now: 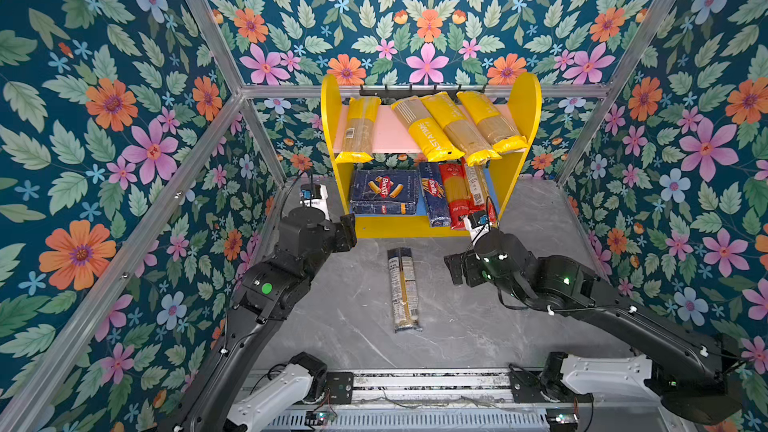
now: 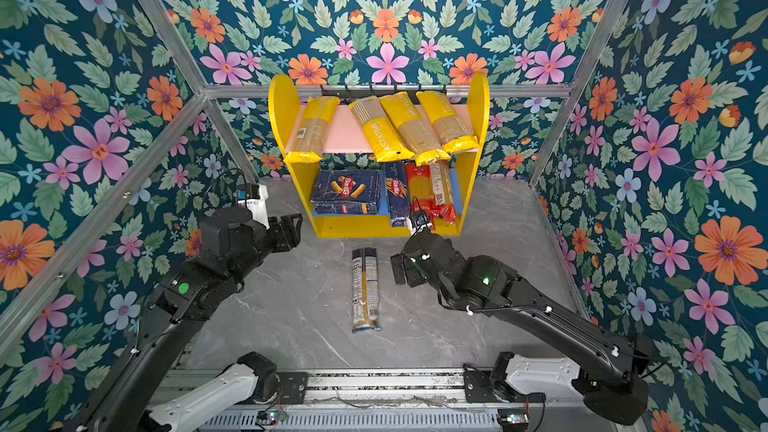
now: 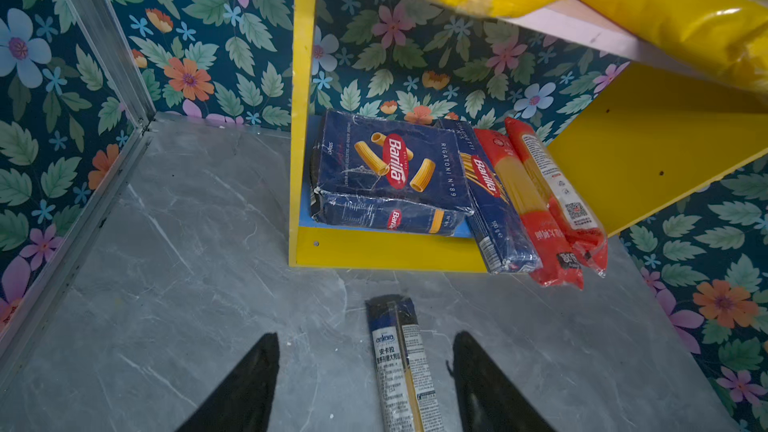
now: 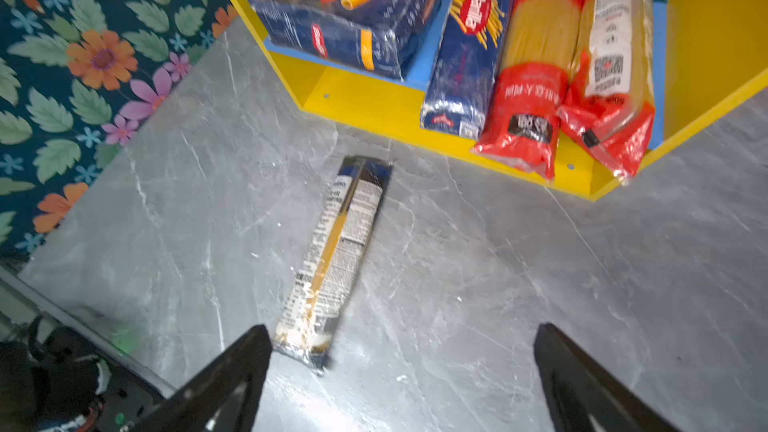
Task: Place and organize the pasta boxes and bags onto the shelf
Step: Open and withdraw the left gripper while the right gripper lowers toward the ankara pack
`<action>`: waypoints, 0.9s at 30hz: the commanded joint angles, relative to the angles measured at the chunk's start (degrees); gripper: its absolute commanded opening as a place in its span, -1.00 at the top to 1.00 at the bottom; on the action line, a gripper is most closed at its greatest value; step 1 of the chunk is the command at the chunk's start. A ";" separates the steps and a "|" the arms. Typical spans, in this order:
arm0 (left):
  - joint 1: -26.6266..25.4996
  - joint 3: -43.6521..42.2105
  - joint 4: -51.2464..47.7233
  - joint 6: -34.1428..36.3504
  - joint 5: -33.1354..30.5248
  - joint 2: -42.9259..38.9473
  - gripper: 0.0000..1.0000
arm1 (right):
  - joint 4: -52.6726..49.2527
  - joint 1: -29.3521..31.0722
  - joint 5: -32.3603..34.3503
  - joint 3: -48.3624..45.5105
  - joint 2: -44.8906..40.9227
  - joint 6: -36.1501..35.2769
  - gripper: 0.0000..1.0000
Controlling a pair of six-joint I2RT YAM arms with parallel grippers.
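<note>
Loud floral wallpaper (image 1: 104,118) all round, grey marble-look table (image 1: 478,326) underneath. The shelf (image 1: 528,110) is parked at the back and is pretty much loaded. Four yellow bags (image 1: 424,126) are laid on the pink upper board (image 1: 386,135). The rigatoni box (image 1: 384,191), spaghetti box (image 1: 434,197) and two red bags (image 1: 455,195) are packed onto the blue lower board (image 4: 417,64).

Only the navy bag (image 1: 404,288) is left out, lying flat on the table in front of the shelf, between the two arms. So the last pickup looks to be in hand.

Nothing is gripped: the left gripper (image 3: 365,367) is partly spread and empty, the right gripper (image 4: 401,351) spread wide and empty.

Next, jaws would need to be lowered across the bag's narrow width. The gap on the pink board is probably the spot for it.

The upper tier is only shown whole in both top views. The "ankara" label can only be read in the left wrist view.
</note>
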 commanded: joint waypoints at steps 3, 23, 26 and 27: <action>0.01 -0.86 0.50 0.71 0.17 -1.79 -0.37 | -0.28 0.32 2.51 11.70 5.80 -4.03 -0.99; 0.01 -19.10 -1.13 -2.18 0.78 -10.13 -1.00 | 8.48 13.97 0.76 -11.35 18.50 21.05 -0.99; 0.01 -21.97 -1.42 -3.67 1.80 -12.02 -0.99 | 9.46 15.63 0.71 -11.27 22.01 22.70 -0.99; 0.01 -22.82 -1.59 -4.11 1.99 -12.79 -0.99 | 10.13 16.06 0.58 -11.20 22.95 22.92 -0.99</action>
